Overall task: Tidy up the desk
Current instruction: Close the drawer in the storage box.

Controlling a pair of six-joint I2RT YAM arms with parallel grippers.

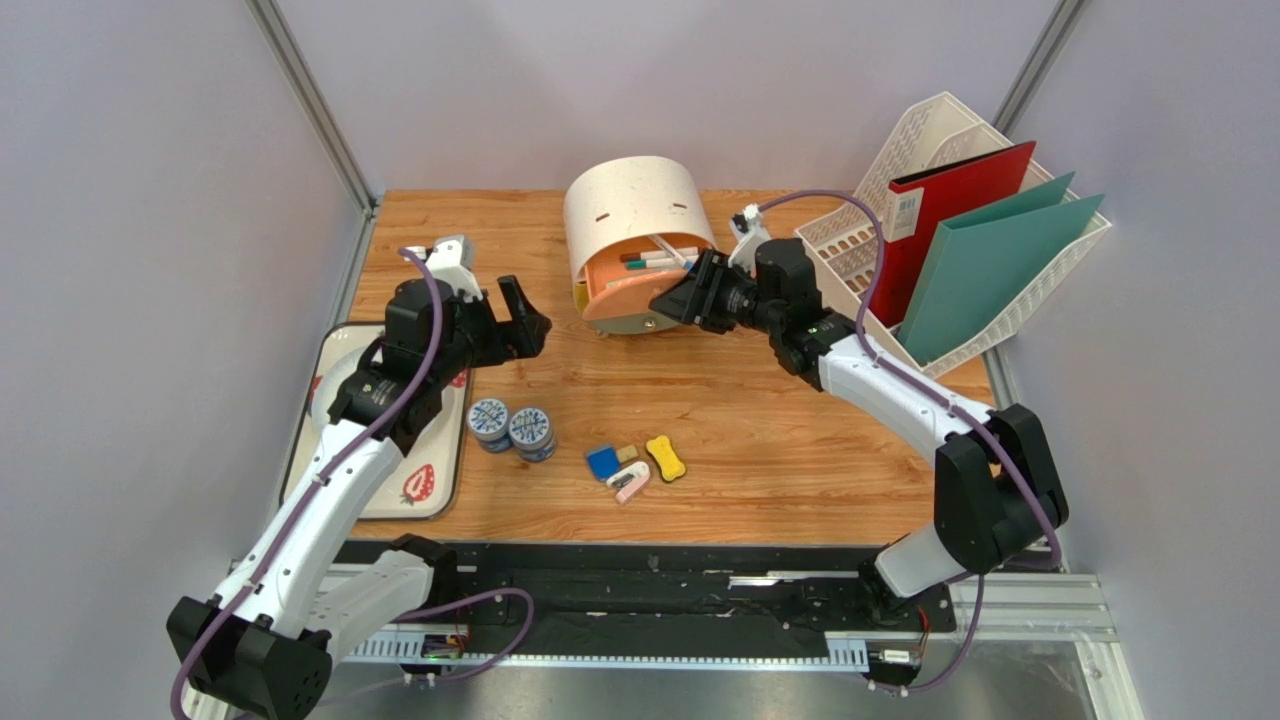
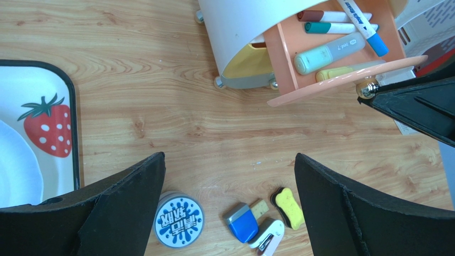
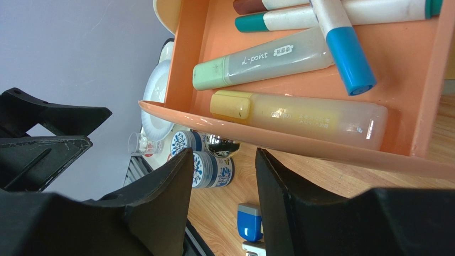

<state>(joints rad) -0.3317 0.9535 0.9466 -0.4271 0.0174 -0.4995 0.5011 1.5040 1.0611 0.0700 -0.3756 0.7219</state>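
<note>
Left fingers (image 2: 123, 208) gape empty near 2 tins (image 1: 531, 431); right fingers (image 3: 155, 202) half-open flank drawer knob (image 3: 221, 145).

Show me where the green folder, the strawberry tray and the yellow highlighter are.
Green folder (image 1: 984, 270), top view, on its front cover.
Strawberry tray (image 2: 48, 125), left wrist view, on the printed strawberry.
Yellow highlighter (image 3: 315, 120), right wrist view, on its barrel.

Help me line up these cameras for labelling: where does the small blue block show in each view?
Top external: blue block lower centre, on the desk.
Left wrist: bottom centre.
Right wrist: bottom centre.
Shared landmark: the orange drawer of markers, above it in all three.
</note>
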